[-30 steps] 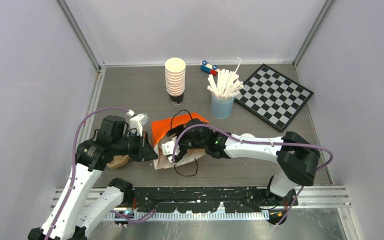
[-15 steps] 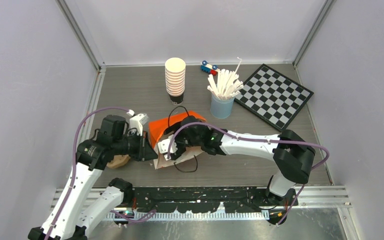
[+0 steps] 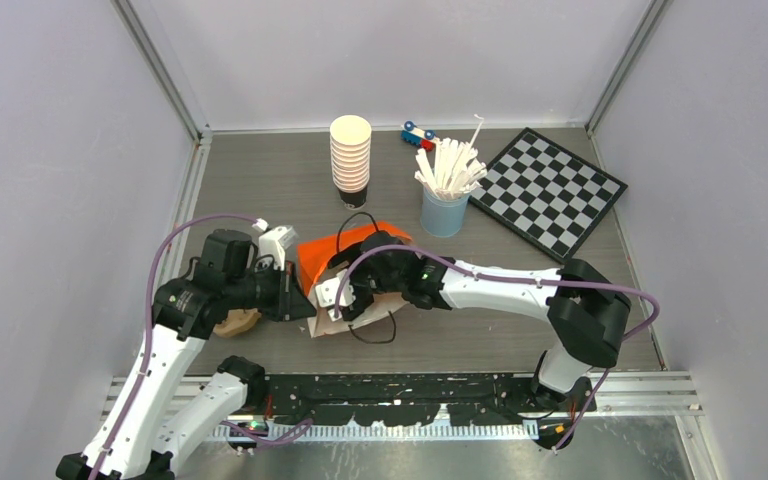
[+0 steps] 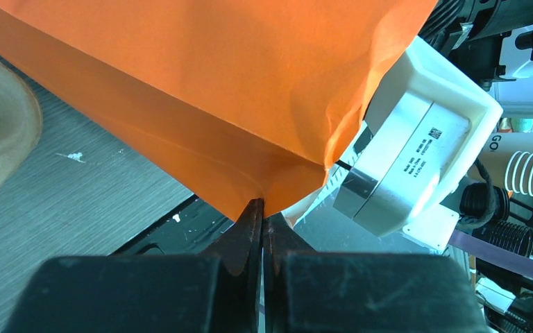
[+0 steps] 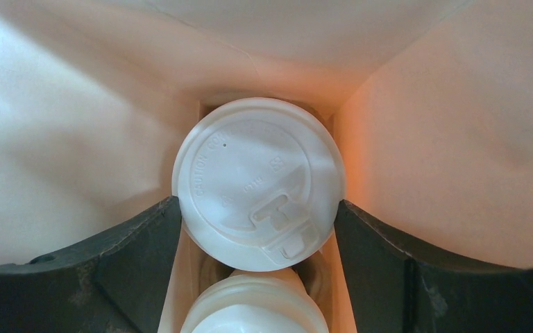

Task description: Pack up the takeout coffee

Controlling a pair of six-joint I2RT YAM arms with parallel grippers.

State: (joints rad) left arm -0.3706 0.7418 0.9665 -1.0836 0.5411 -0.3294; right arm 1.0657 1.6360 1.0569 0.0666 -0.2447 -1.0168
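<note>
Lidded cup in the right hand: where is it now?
In the right wrist view the lidded cup sits inside the orange bag, between the fingers of the right hand, a second lid below it; overhead, the bag lies front-centre on the table.

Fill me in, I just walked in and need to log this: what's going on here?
The left tool pinches an edge of the orange bag, holding it open on the table. The right tool is inside the bag, its fingers closed on a lidded coffee cup. A second lidded cup sits beside it in the bag.
</note>
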